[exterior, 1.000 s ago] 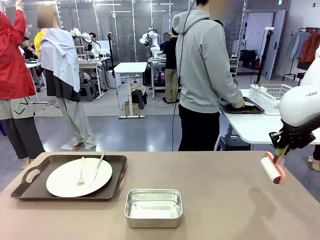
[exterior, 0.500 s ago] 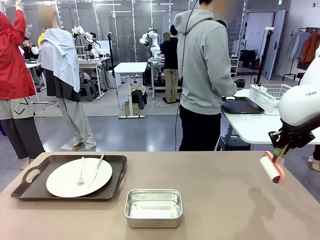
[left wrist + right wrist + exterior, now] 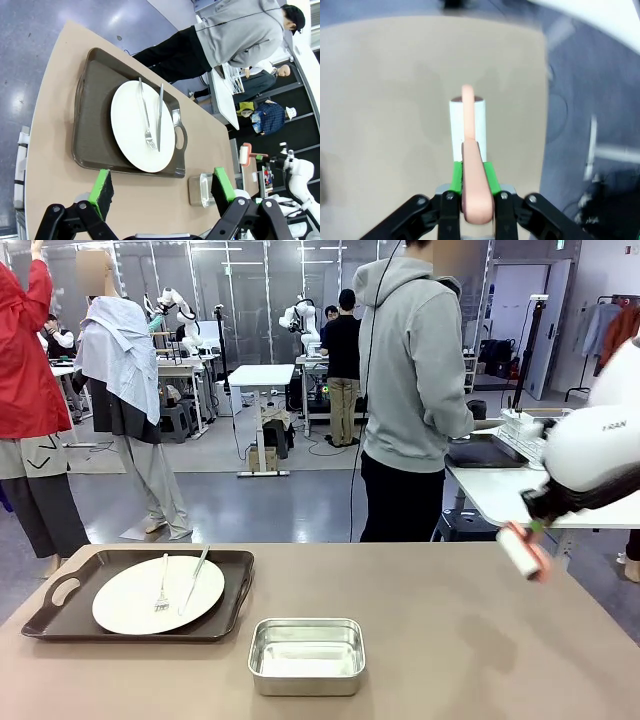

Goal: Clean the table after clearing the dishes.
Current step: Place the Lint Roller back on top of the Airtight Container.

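Two green pads of the left gripper (image 3: 162, 186) stand spread wide with nothing between them, above the near part of the table (image 3: 450, 640). Next out sits the steel pan (image 3: 306, 655), then the dark tray (image 3: 238, 585) at the table's left, carrying one white plate (image 3: 125, 608) with a fork (image 3: 162, 585) and a knife (image 3: 195, 578) laid on it, so the clearing looks unfinished. At the far right edge the right gripper (image 3: 472, 175) pinches the pink handle of a lint roller (image 3: 457, 130), which hangs in the air off the tabletop. Beyond, a person in a grey hoodie (image 3: 415, 370) stands at a white table with a second dark tray (image 3: 480, 453) and a wire rack (image 3: 535, 430). A sweep begun now would likely shove the pan or tray, since both lie in the roller's path; the slim handle could also twist in the pinch when pressed down. On the right arm's white casing the letters "RAN" can be read.
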### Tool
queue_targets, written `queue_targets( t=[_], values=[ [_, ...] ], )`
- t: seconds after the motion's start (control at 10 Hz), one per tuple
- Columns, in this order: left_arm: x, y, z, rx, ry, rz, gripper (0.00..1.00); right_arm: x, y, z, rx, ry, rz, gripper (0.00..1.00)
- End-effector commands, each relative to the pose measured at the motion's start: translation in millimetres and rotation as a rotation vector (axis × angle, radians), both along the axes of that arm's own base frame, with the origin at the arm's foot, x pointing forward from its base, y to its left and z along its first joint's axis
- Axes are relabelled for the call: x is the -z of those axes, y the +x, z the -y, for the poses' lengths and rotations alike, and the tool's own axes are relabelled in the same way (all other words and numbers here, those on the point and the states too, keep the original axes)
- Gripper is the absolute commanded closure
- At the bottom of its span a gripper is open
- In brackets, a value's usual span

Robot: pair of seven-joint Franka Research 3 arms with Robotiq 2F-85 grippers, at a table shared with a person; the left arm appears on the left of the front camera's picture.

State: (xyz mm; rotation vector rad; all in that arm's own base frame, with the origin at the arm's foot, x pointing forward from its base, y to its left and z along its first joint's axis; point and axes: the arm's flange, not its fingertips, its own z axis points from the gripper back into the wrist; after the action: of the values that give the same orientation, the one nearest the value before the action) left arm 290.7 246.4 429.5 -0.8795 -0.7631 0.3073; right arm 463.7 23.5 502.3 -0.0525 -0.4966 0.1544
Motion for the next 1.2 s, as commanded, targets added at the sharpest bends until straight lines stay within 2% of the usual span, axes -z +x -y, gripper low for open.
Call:
queue_targets(
  t=[0.0, 0.1, 0.3, 0.5, 0.6, 0.8, 0.9, 1.0, 1.1],
  values=[
    [0, -1, -4, 0.011, -0.005, 0.015, 0.00, -33, -26, -78, -0.404, -0.050, 0.216, 0.79],
    [0, -1, -4, 0.011, -0.005, 0.015, 0.00, -44, -37, -117, -0.538, -0.075, 0.250, 0.79],
    [0, -1, -4, 0.011, -0.005, 0.015, 0.00, -50, -68, -193, -0.822, -0.118, 0.263, 0.79],
    [0, -1, -4, 0.011, -0.005, 0.015, 0.00, -26, -114, -276, -1.117, -0.204, 0.208, 0.79],
    [0, -1, -4, 0.011, -0.005, 0.015, 0.00, -13, -133, -304, -1.219, -0.270, 0.174, 0.79],
    [0, -1, -4, 0.011, -0.005, 0.015, 0.00, 9, -158, -335, -1.338, -0.342, 0.095, 0.79],
    [0, -1, -4, 0.011, -0.005, 0.015, 0.00, 19, -159, -343, -1.336, -0.358, 0.063, 0.79],
    [0, -1, -4, 0.011, -0.005, 0.015, 0.00, 21, -158, -345, -1.323, -0.378, 0.066, 0.79],
    [0, -1, -4, 0.011, -0.005, 0.015, 0.00, 26, -171, -348, -1.326, -0.318, 0.072, 0.79]
  ],
)
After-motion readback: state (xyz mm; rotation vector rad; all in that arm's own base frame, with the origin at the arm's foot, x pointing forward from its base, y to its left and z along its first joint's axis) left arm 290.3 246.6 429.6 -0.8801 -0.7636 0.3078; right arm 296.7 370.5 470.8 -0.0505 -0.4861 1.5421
